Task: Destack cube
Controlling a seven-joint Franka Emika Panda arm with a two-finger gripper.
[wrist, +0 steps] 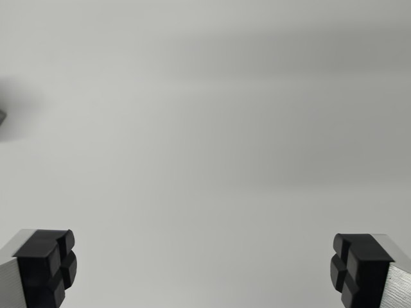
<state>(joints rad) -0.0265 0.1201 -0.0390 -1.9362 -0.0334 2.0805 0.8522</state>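
No cube shows in the wrist view. My gripper (pixel 204 268) is open, its two black fingertip pads (pixel 46 263) sitting far apart at the bottom corners with nothing between them. Below them lies only a plain white surface (pixel 205 147). A small dark corner of something (pixel 2 117) pokes in at the wrist view's left edge, too little of it showing to tell what it is.
Soft grey shadows cross the white surface near the top and around the dark corner at the left edge.
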